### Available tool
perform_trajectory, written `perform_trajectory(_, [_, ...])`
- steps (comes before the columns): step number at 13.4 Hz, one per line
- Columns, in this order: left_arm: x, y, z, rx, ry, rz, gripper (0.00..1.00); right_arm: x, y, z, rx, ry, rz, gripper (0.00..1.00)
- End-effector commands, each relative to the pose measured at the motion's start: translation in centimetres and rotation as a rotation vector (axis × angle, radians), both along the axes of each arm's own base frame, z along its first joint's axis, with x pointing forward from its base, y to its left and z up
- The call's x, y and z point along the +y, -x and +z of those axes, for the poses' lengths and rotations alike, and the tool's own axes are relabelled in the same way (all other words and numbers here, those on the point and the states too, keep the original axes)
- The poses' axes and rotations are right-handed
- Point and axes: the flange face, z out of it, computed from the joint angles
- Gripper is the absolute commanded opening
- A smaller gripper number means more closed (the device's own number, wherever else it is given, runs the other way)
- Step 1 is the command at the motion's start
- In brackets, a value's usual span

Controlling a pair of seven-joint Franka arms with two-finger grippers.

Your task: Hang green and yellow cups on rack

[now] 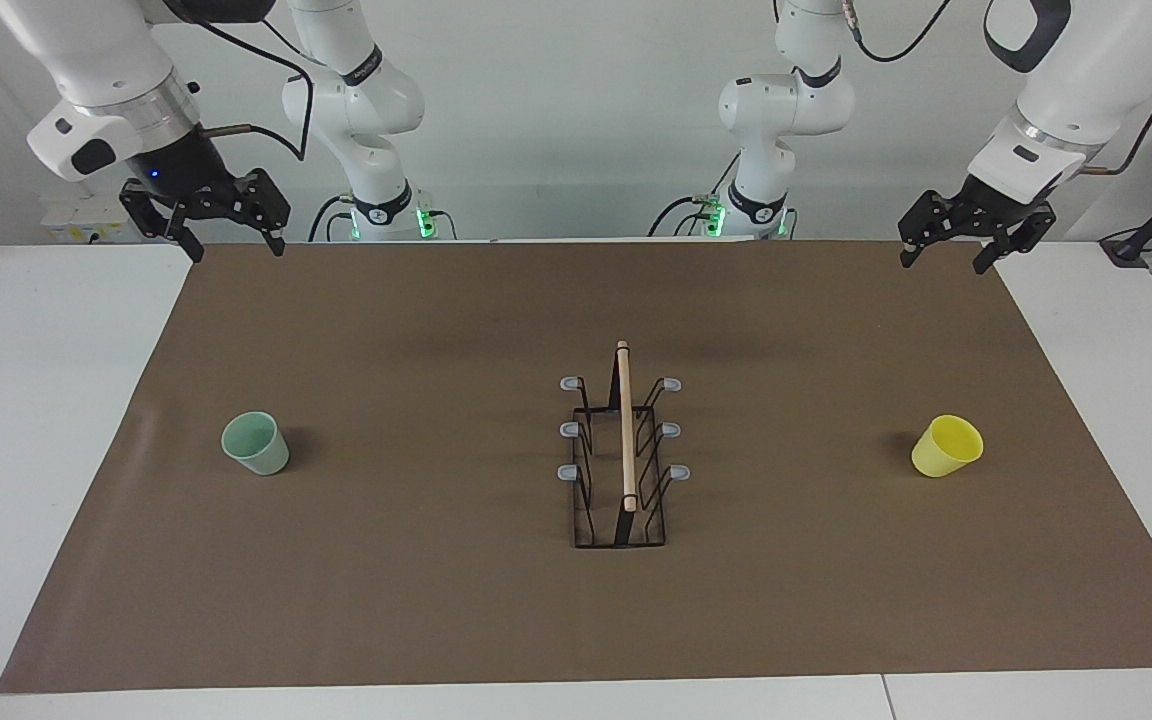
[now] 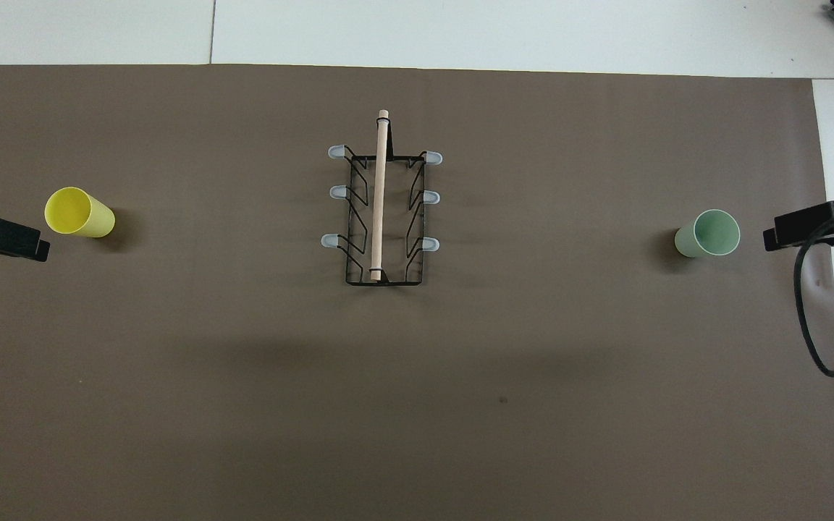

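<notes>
One rack (image 1: 622, 460) stands near the middle of the brown mat (image 1: 436, 600) that covers most of the tabletop (image 1: 36, 420). It is a narrow black wire stand with one light wooden rod (image 1: 626, 425) running along its top and six grey-tipped pegs, three on each long side. All six pegs are bare.

Two cups stand upright on the mat, both mouth up. The green cup (image 1: 256, 443) is toward the right arm's end of the tabletop, well apart from the rack. The yellow cup (image 1: 947, 446) is toward the left arm's end, equally well apart from the rack. Rack and cups lie roughly in one line along the mat's length.

Two grippers hang in the air, one over each of the mat's short ends. The right gripper (image 1: 233, 250) is over the middle of the green cup's end, its fingers spread wide with nothing between them. The left gripper (image 1: 942, 263) is over the middle of the yellow cup's end, likewise spread wide and empty.
</notes>
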Motion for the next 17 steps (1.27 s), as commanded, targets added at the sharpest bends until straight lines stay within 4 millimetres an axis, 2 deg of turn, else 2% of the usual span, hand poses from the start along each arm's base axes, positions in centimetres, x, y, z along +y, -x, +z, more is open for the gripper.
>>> perform_trajectory(1, [0.1, 0.6, 0.1, -0.006, -0.003, 0.001, 1.0, 0.0, 0.6, -0.1, -0.006, 0.015, -0.005, 1.0])
perform_trajectory(5, [0.1, 0.0, 0.2, -0.019, 0.009, 0.007, 1.0, 0.1, 0.6, -0.2, -0.005, 0.015, -0.002, 1.0])
perform_trajectory(10, [0.3, -1.8, -1.2, 0.003, 0.02, 0.023, 1.0, 0.1, 0.6, -0.1, -0.006, 0.015, -0.002, 1.0])
perform_trajectory(13, [2.3, -3.5, -2.2, 0.017, 0.04, 0.092, 1.0, 0.1, 0.6, -0.2, -0.005, 0.015, -0.002, 1.0])
perform_trajectory(15, [2.6, -4.8, -2.8, 0.015, 0.05, 0.201, 1.0, 0.0, 0.6, -0.1, -0.006, 0.015, -0.004, 1.0])
perform_trajectory(17, [2.7, -5.5, -3.0, -0.014, 0.05, 0.236, 1.0, 0.0, 0.6, -0.1, -0.006, 0.015, -0.004, 1.0])
